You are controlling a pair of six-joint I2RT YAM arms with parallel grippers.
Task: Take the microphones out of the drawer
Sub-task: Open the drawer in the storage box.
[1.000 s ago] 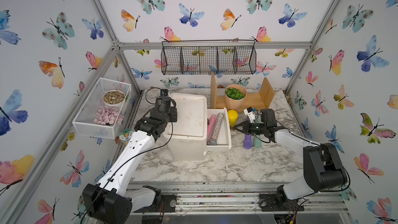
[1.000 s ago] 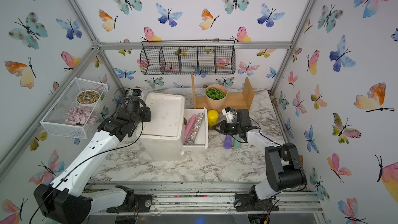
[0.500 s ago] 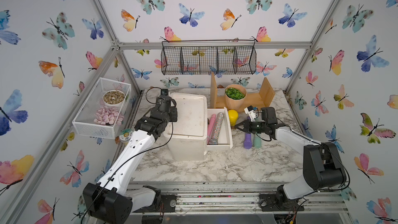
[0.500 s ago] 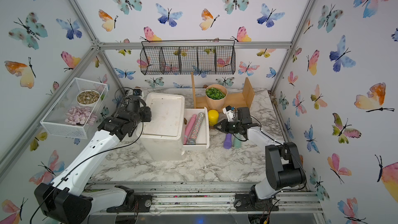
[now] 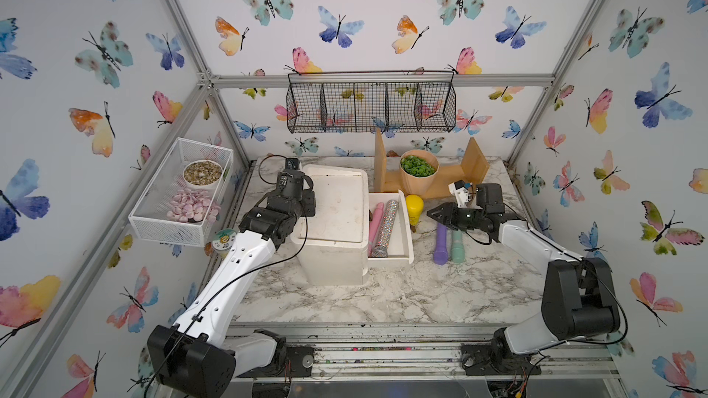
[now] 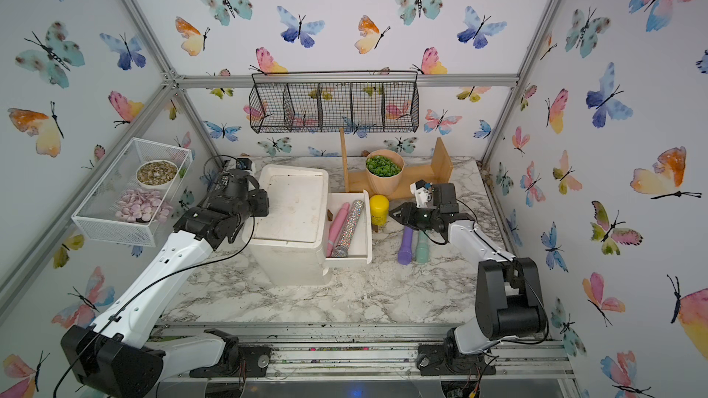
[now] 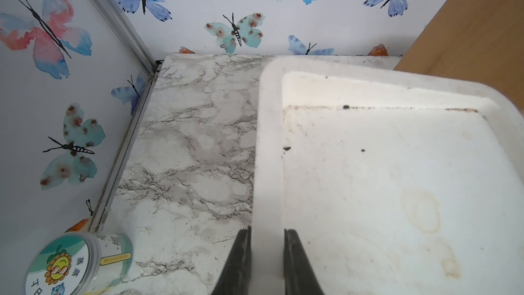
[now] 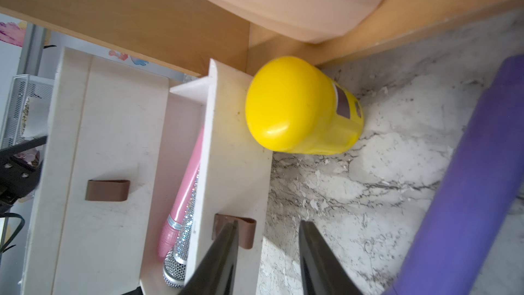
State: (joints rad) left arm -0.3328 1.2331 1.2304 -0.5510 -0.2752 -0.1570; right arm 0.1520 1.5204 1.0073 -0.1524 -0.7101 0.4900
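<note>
Drawer unit, white, mid-table; its drawer stands pulled out at three o'clock; my left gripper pinches the unit's top rim at nine o'clock; my right gripper, jaws parted with nothing between them, hangs just beside the drawer front at three o'clock; pink microphone and glitter microphone lie side by side inside the drawer.

A yellow jar stands on the marble surface, just beside a wooden stand carrying a potted green succulent. A black wire basket hangs on the back wall. A white mesh tray holds a bowl of pebbles and pink petals.
</note>
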